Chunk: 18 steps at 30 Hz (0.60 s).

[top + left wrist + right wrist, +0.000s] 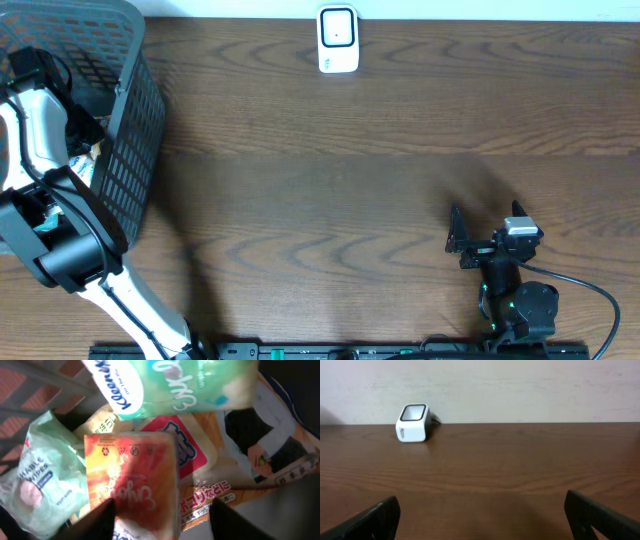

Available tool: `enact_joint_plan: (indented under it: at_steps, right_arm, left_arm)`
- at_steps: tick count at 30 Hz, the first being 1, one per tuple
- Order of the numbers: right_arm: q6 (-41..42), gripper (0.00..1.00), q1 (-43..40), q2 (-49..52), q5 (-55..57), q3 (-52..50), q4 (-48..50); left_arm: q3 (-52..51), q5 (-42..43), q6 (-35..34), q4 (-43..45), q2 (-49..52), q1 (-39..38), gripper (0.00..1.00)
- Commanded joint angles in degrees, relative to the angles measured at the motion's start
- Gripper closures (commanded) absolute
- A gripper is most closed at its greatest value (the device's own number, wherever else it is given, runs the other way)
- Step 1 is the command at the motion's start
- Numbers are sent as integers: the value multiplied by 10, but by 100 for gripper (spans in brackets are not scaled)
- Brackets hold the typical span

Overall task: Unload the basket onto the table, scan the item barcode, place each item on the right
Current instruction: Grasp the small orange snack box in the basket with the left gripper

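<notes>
Since the left arm [40, 110] reaches down into the grey plastic mesh basket [140, 120] at the table's far-left corner, the overhead view hides its tip, so the wrist camera is the one to go by. Down there the left gripper [162, 507] sits over a pile of packets. Its two dark fingers [97, 522] are partway apart, one on each side of the orange-red plastic packet with curly script [131, 475]. The finger on the picture's left overlaps the packet's edge and the other one has a visible gap to it, so I'd call it not clamped. Can't tell if there's real contact.

That packet lies flat on top of the heap, inside the basket. Around it:
- a white-and-green Kleenex tissue pack [170, 385] above
- a mint-green wipes pack [42, 470] to the left, by the basket wall
- a pink-labelled cream pouch [195, 445] tucked partly under it
- a big tan packet with Japanese lettering and a photo of a person [260, 445] on the right

The small white cube-shaped barcode scanner [338, 40] stands at the middle of the far edge of the dark wooden table [330, 180], well apart from the basket. The right gripper [452, 232] is at the near right, jaws spread wide and holding nothing. Its wrist camera looks straight across the tabletop at the scanner.
</notes>
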Motion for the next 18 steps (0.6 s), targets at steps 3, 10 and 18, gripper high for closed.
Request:
enact_joint_plan:
  at_steps: [3, 10, 18]
  right_arm:
    - [-1, 1, -3, -1, 5, -2, -2]
    - [-1, 1, -3, -1, 5, -2, -2]
    - [-1, 1, -3, -1, 5, -2, -2]
  left_arm:
    - [-17, -12, -3, -3, 5, 3, 45]
    - [-30, -16, -2, 2, 3, 3, 86]
    - [-8, -15, -10, -3, -39, 3, 92]
